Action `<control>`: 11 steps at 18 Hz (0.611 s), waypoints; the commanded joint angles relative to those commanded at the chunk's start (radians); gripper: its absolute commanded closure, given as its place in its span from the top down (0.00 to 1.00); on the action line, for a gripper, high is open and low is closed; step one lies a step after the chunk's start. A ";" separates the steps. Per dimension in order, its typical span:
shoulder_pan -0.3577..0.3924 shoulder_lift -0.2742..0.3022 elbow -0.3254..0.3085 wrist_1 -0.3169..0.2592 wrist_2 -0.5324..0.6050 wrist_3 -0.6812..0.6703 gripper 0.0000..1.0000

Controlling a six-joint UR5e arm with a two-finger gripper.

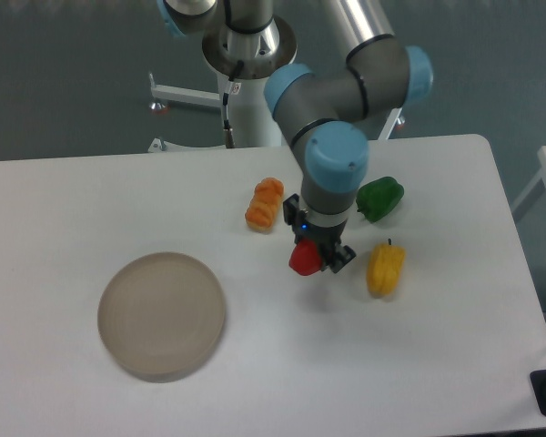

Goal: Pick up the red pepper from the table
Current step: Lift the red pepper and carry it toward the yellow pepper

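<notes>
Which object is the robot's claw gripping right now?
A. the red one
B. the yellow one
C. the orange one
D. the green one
A: the claw is shut on the red pepper, while the orange bread roll, green pepper and yellow pepper lie apart on the table.

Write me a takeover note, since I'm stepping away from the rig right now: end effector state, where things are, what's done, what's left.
End effector: shut on the red pepper, which appears lifted off the table.
Nearby: orange bread roll to its left, yellow pepper to its right, green pepper partly behind the arm, plate at lower left.
Done: pepper grasped and apparently raised.
Left: confirm it is clear of the table and the grip is secure.
</notes>
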 joint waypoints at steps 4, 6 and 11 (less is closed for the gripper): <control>0.038 -0.002 0.014 0.005 0.002 0.021 0.14; 0.058 0.006 0.014 0.002 0.002 0.174 0.15; 0.060 -0.003 0.014 0.014 0.002 0.204 0.15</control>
